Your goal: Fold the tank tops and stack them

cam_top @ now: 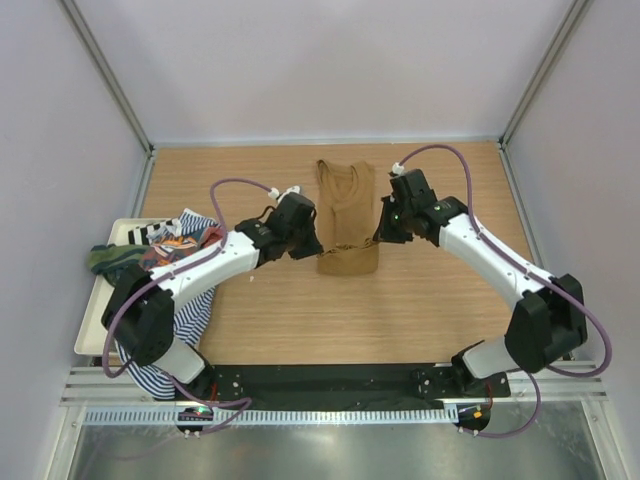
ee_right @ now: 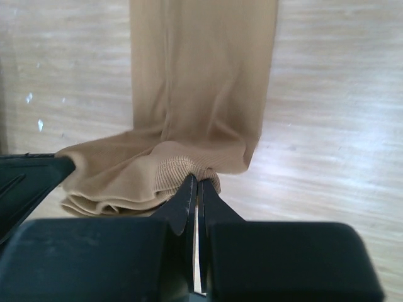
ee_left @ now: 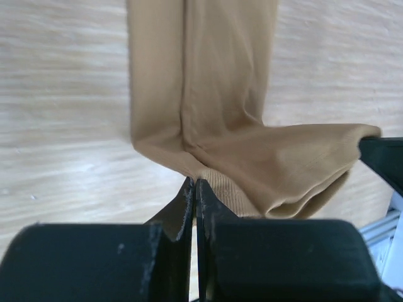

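1. The plain, soft tan-brown tank top (cam_top: pixel 347 200) lay folded narrow and lengthwise at the middle of the wooden surface (cam_top: pixel 440 300), with its straps at the far end.
2. The left end effector (cam_top: pixel 318 247) stood at the near left corner of that top, its jaws closed on the ribbed hem.
3. The right end effector (cam_top: pixel 380 238) stood at the near right corner, its jaws likewise pinched shut on the hem.
4. Between the two, the near end of the top was raised and bunched in folds.
5. Well left of the top, a white tray (cam_top: pixel 92 330) held a heap of a navy-white striped top (cam_top: pixel 150 380), a rust-red top (cam_top: pixel 172 250) and an olive green top (cam_top: pixel 108 258).
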You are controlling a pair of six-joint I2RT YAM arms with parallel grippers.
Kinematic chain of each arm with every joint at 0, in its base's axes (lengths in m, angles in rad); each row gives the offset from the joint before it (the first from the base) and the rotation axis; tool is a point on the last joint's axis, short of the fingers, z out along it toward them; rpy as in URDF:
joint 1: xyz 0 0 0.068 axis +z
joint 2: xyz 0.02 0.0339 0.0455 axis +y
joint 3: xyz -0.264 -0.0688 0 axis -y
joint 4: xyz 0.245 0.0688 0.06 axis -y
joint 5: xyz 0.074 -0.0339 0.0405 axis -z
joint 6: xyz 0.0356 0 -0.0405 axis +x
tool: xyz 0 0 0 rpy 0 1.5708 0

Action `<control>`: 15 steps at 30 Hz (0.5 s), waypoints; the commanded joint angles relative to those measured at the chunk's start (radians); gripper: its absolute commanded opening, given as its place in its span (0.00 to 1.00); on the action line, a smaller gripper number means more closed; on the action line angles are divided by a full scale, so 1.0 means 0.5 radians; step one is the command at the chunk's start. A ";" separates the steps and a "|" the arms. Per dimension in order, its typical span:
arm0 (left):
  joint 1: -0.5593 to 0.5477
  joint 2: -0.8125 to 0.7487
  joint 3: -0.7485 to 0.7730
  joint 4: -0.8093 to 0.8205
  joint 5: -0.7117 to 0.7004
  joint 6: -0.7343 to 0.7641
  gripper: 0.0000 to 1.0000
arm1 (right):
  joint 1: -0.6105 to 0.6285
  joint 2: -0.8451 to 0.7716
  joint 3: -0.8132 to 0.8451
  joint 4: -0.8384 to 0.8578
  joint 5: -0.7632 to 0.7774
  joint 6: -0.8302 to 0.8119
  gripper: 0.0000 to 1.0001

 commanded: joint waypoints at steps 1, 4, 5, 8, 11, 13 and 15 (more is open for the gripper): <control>0.103 0.087 0.176 -0.053 0.061 0.105 0.00 | -0.095 0.175 0.211 -0.015 0.010 -0.085 0.01; 0.198 0.206 0.330 -0.062 0.088 0.148 0.00 | -0.141 0.343 0.367 -0.045 -0.005 -0.107 0.01; 0.213 0.243 0.376 -0.080 0.091 0.160 0.00 | -0.153 0.381 0.404 -0.058 -0.006 -0.113 0.01; 0.256 0.384 0.548 -0.148 0.107 0.197 0.00 | -0.193 0.494 0.545 -0.073 -0.005 -0.110 0.01; 0.293 0.504 0.640 -0.157 0.137 0.203 0.00 | -0.212 0.586 0.640 -0.061 -0.002 -0.104 0.01; 0.311 0.590 0.698 -0.145 0.153 0.206 0.00 | -0.221 0.651 0.708 -0.094 0.007 -0.107 0.01; 0.345 0.639 0.738 -0.148 0.177 0.200 0.00 | -0.233 0.731 0.800 -0.113 0.013 -0.113 0.01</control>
